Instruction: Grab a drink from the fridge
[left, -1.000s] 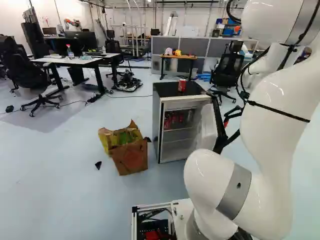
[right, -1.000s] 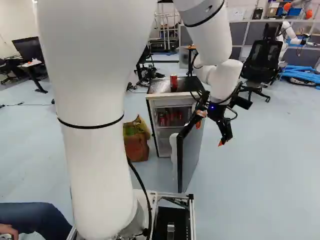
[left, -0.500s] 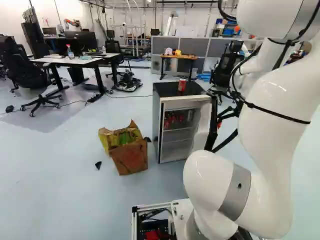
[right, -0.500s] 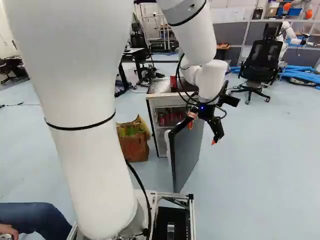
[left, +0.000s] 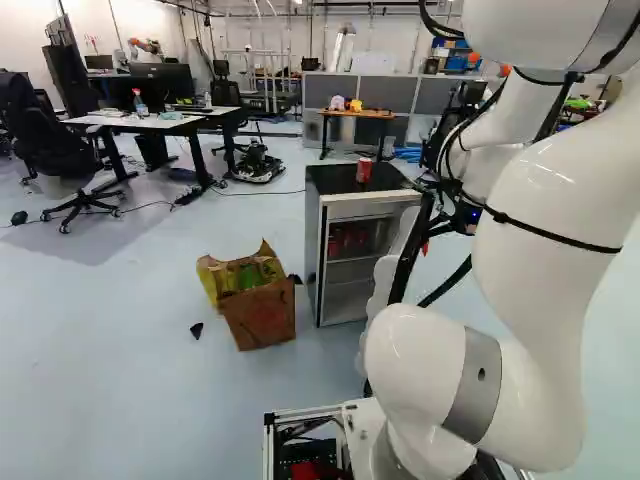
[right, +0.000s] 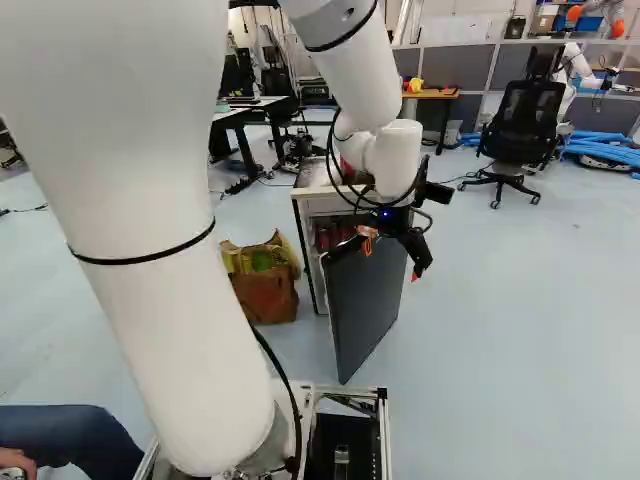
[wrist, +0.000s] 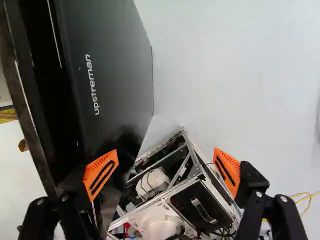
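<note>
Drink cans (left: 349, 238) sit inside the fridge (left: 332, 180), its door (right: 365, 310) open. The gripper (wrist: 166, 151) has fingers spread, one at the door. Caution: a skewed push may slip that finger, letting the door swing back.

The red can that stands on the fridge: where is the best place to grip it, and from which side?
I would grip the can across the middle of its round body, coming from above: it stands upright on the fridge top, and its upper end and sides look free.
</note>
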